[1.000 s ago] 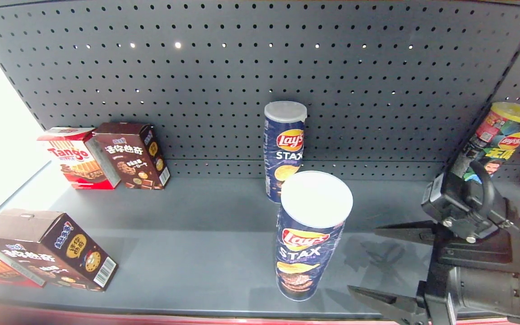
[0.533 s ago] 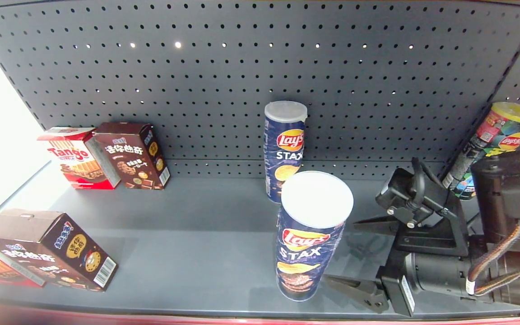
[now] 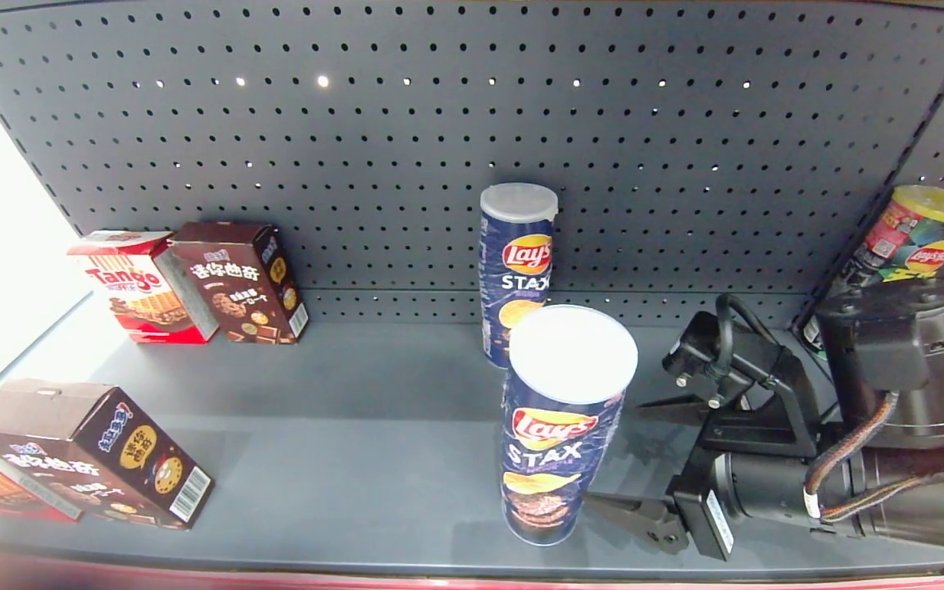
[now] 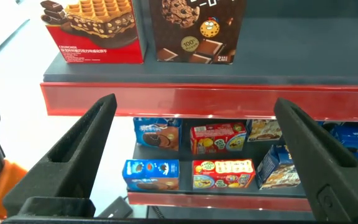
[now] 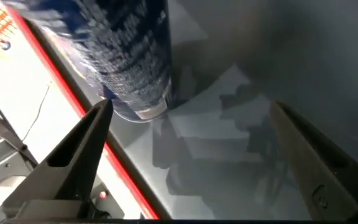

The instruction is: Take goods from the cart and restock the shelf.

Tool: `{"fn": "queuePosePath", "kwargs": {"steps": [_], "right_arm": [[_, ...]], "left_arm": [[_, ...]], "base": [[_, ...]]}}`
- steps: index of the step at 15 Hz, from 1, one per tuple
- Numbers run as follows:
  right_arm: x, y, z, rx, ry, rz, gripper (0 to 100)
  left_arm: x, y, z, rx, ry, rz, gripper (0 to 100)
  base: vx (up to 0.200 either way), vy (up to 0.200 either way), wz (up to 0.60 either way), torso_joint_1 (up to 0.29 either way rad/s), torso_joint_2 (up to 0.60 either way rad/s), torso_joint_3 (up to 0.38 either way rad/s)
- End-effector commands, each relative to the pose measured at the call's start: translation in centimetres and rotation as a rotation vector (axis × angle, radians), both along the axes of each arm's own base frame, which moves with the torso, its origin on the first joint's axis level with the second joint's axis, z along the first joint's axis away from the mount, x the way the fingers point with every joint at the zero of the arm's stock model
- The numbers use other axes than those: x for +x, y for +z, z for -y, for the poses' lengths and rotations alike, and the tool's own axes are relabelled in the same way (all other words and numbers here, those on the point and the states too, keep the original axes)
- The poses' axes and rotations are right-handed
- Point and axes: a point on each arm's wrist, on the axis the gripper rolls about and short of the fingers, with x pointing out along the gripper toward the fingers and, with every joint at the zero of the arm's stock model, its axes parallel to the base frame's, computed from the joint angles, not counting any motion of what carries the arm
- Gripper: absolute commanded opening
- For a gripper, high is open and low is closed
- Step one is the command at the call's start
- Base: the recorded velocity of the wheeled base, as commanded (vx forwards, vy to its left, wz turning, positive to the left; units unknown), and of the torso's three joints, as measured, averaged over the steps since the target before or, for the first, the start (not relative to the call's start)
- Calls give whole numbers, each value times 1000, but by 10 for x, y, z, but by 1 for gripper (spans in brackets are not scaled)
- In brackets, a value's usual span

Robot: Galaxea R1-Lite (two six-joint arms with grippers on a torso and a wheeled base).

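Observation:
Two blue chip cans with white lids stand upright on the grey shelf point(image 3: 341, 459). The front can point(image 3: 558, 434) is near the shelf's front edge, and the back can point(image 3: 517, 270) is against the pegboard. My right gripper point(image 3: 621, 455) is open, lying low over the shelf just right of the front can, its near fingertip close to the can's base. In the right wrist view that front can point(image 5: 129, 56) stands just beyond one fingertip of the right gripper point(image 5: 191, 104). My left gripper point(image 4: 194, 101) is open and holds nothing, below the shelf's red front lip point(image 4: 210, 99).
At the shelf's left are a red wafer box point(image 3: 140, 283), a brown cookie box point(image 3: 238, 279) and another brown box point(image 3: 87, 451) at the front corner. A yellow-lidded can point(image 3: 910, 238) leans at the far right. Lower shelves hold cookie packs point(image 4: 219, 138).
My right arm has moved left across the shelf until its open fingers are beside the front can. The can's top has shifted very slightly.

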Motion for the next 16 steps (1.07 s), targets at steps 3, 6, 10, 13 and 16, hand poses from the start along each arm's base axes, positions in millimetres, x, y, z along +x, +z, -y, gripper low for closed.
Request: {"fn": "queuePosePath", "kwargs": {"steps": [3,6,10,13,16], "right_arm": [[8,-3,3,-12,-31,-8,100],[12,-6,5,-19,-45,-14,100],[17,-7,6,-15,-60,-10,100],[22,-7,3,-17,-66,-10,100],[24,-6,1,-14,-67,-9,100]], "left_arm": [[0,0,0,0,1,-1,100],[0,0,0,0,1,1,100],[0,0,0,0,1,1,100],[0,0,0,0,1,1,100],[0,0,0,-2,1,1,100]], "base": [[0,0,0,0,0,0],[0,0,0,0,0,0],[0,0,0,0,0,0],[0,0,0,0,0,0],[0,0,0,0,0,0]]}}
